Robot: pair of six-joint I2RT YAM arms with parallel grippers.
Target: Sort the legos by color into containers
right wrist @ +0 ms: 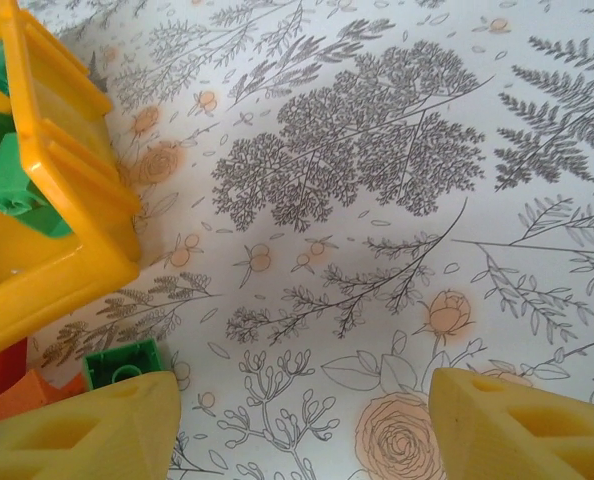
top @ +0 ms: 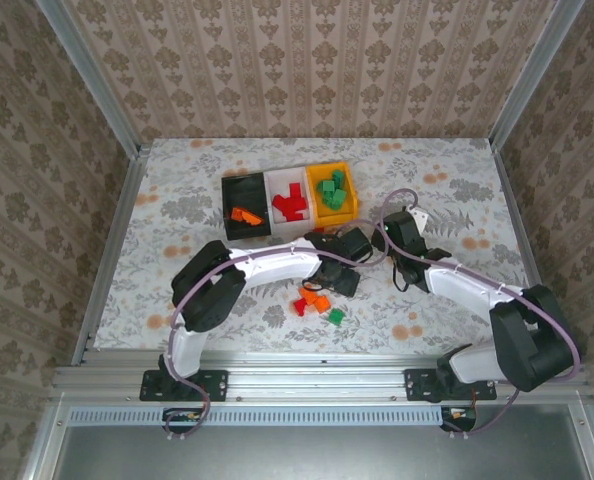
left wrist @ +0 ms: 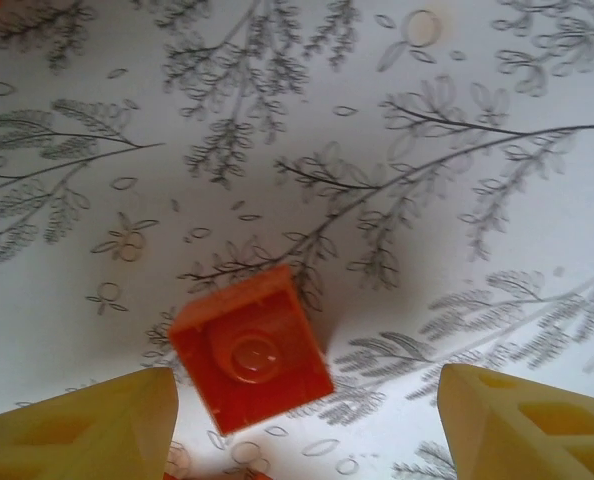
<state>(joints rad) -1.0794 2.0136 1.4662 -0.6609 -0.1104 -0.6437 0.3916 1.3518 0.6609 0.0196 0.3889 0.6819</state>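
Observation:
Three containers stand in a row: black with orange legos, white with red legos, orange-yellow with green legos. Loose legos and a green one lie near the table's front. My left gripper hangs open above an orange brick, which rests on the table nearer the left finger. My right gripper is open with nothing in it, beside the orange-yellow bin. A green brick lies by its left finger.
The table carries a flowered cloth. Metal rails and papered walls close it in at the back and sides. Red and orange pieces show at the lower left edge of the right wrist view.

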